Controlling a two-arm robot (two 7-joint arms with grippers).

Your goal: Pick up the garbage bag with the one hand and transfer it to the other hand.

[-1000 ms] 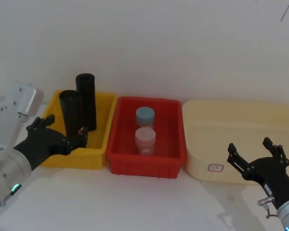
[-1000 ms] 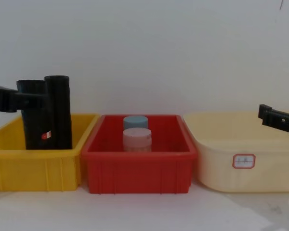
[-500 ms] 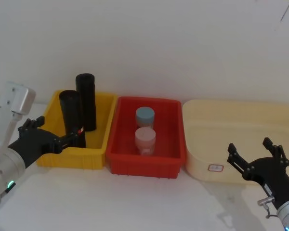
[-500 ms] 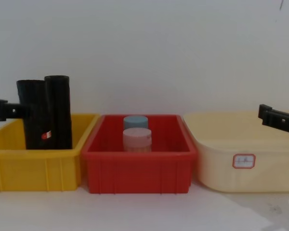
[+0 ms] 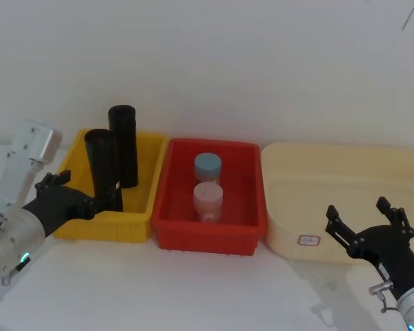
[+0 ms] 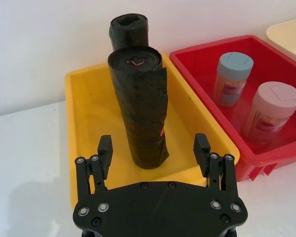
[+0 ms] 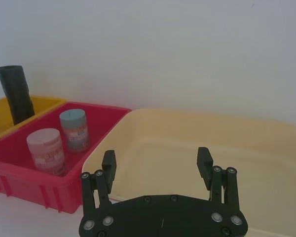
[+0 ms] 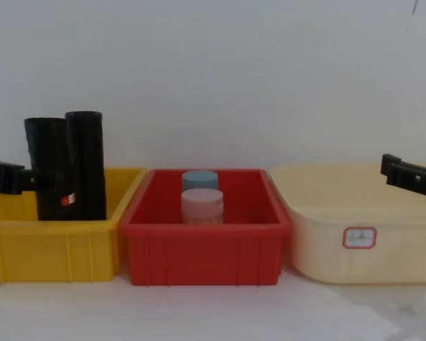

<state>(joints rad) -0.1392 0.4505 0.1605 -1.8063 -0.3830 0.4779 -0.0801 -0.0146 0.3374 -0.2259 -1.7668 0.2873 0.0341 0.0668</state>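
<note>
The garbage bag (image 5: 102, 169) stands upright toward the front edge of the yellow bin (image 5: 127, 224), with the smoother black roll (image 5: 123, 141) just behind it near the back edge. Your left gripper (image 6: 153, 144) hovers at that front edge, fingers spread wide on either side of the bag's base, clear of it. Beside it, a red bin (image 5: 207, 238) holds a blue-lidded jar (image 5: 208, 165) and a pink-lidded jar (image 5: 208, 198). Your right gripper (image 7: 156, 157) hangs open-fingered at the cream tub's (image 5: 331, 186) front edge.
</note>
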